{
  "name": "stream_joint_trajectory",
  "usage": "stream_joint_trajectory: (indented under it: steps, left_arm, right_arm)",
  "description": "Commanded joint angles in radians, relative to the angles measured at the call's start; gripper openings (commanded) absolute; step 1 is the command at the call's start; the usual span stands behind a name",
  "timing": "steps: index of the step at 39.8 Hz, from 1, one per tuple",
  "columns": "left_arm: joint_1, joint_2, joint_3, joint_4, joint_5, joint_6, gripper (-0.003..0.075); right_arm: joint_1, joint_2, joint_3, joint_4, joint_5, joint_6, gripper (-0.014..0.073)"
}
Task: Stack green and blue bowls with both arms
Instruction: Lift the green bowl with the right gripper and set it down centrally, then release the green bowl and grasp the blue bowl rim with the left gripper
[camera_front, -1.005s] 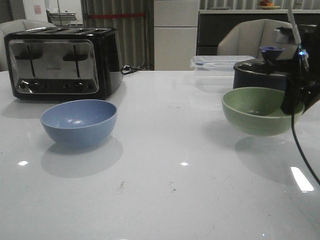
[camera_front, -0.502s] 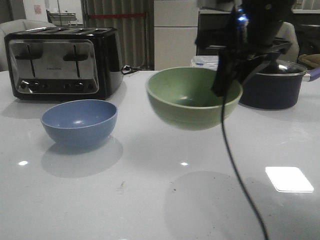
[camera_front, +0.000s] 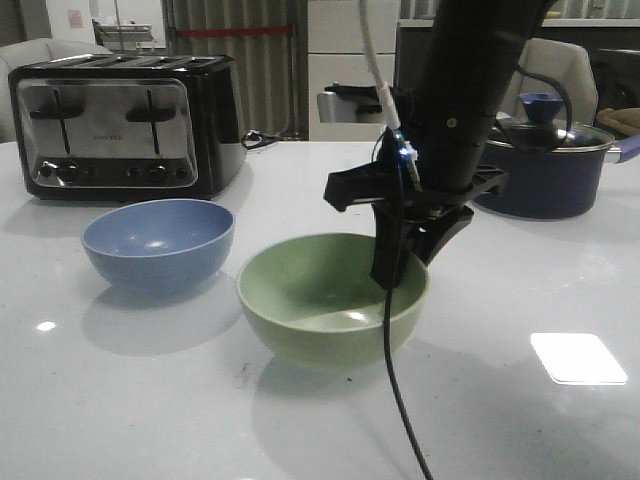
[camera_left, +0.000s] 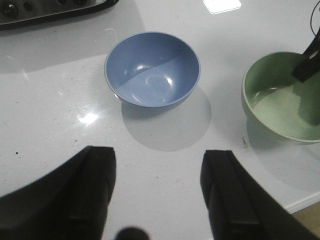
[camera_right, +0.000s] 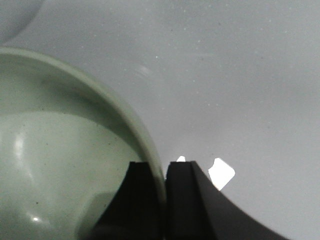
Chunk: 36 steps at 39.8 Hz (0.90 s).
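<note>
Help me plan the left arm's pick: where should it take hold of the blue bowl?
Probably at the rim of the blue bowl, coming down from above with one jaw inside and one outside. It sits upright, open and empty, and its rounded wall offers no flat sides. The left gripper is open.

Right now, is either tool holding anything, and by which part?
The right tool pinches the green bowl by its rim, one finger inside, one outside. The left tool is open and holds nothing.

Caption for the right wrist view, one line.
Right pincer shut on the green bowl's rim, one finger inside and one outside, above the pale table.
</note>
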<state>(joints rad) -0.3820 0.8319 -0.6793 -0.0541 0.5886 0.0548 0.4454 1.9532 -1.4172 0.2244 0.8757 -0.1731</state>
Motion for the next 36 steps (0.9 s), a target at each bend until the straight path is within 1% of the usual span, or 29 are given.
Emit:
stream_joint_trajectory:
  steps: [1,3,6,9,11,15,22,29,36]
  left_arm:
    - [-0.007,-0.004,-0.027,-0.009,-0.071,0.001,0.0433]
    - [-0.007,-0.004,-0.027,-0.009,-0.071,0.001,0.0433]
    - [-0.007,-0.004,-0.027,-0.009,-0.071,0.001,0.0433]
    - [-0.007,-0.004,-0.027,-0.009,-0.071,0.001,0.0433]
    - [-0.007,-0.004,-0.027,-0.009,-0.071,0.001,0.0433]
    - [-0.007,-0.004,-0.027,-0.009,-0.071,0.001,0.0433]
    - [-0.007,-0.004,-0.027,-0.009,-0.071,0.001,0.0433]
    - [-0.007,-0.004,-0.027,-0.009,-0.071,0.001,0.0433]
    - [-0.007,-0.004,-0.027,-0.009,-0.071,0.001,0.0433]
  right_arm:
    - [-0.001,-0.040,-0.022,0.002,-0.025,-0.013,0.0153]
    - [-0.001,-0.040,-0.022,-0.003,-0.028,-0.013,0.0206]
    - [-0.001,-0.047,-0.023,-0.005,-0.037,-0.013,0.0326]
    - [-0.001,-0.064,-0.025,-0.006,-0.045,-0.013,0.0419]
    - [-0.001,-0.083,-0.023,-0.004,-0.055,-0.013,0.0449]
    - [0.016,-0.170,0.016,-0.004,-0.116,-0.020,0.0445]
    - [0.070,-0.362,0.158,-0.005,-0.247,-0.070,0.0445]
    - [0.121,-0.565,0.293,-0.006,-0.284,-0.084,0.0445]
    - [0.130,-0.772,0.429,-0.006,-0.288,-0.084,0.0445]
